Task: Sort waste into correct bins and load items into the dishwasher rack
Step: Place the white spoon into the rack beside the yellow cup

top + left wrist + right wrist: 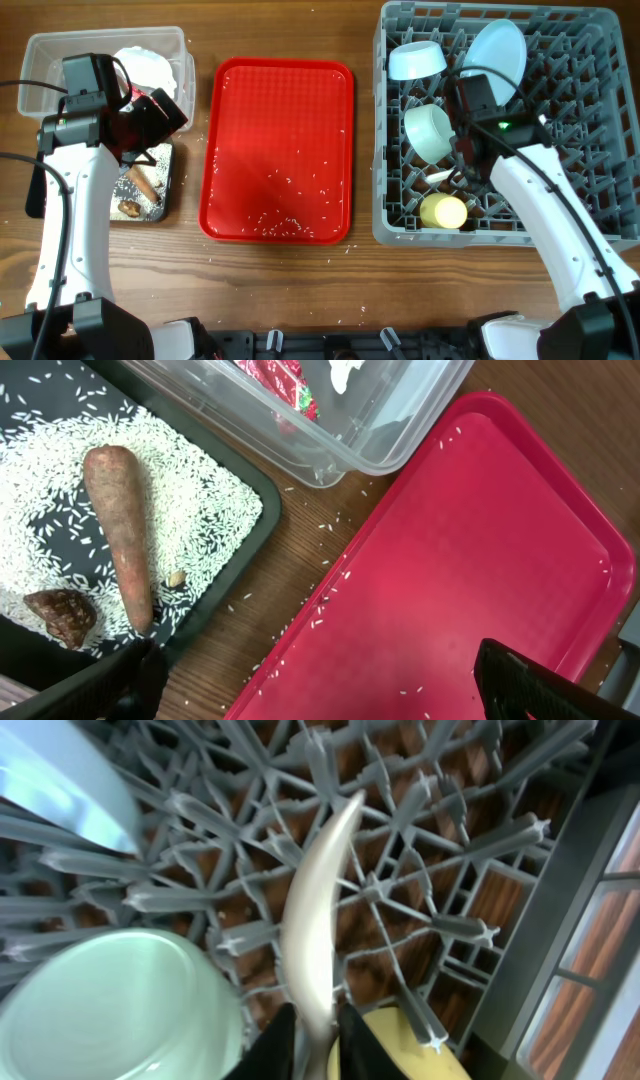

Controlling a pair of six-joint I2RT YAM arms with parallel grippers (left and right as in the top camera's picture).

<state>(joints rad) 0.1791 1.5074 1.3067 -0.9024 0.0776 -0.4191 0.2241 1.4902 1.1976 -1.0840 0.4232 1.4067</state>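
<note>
The grey dishwasher rack [600, 120] holds the pale blue plate [497, 52], two pale bowls [418, 60] [429, 132] and the yellow cup [443, 211]. My right gripper [318, 1038] is letting go of the white plastic spoon [318, 925] over the rack floor, between the mint bowl [120, 1010] and the yellow cup [400, 1050]. My left gripper [320, 690] is open and empty to the left of the red tray. The black tray [230, 480] holds rice [190, 510], a brown stick [120, 530] and a dark scrap [62, 615]. The clear tub [40, 60] holds white paper [150, 68] and the red wrapper [275, 375].
The flat red serving tray [280, 100] lies in the middle with loose rice grains [285, 222] near its front edge. A few grains lie on the wooden table [290, 575] between the red tray and the black tray.
</note>
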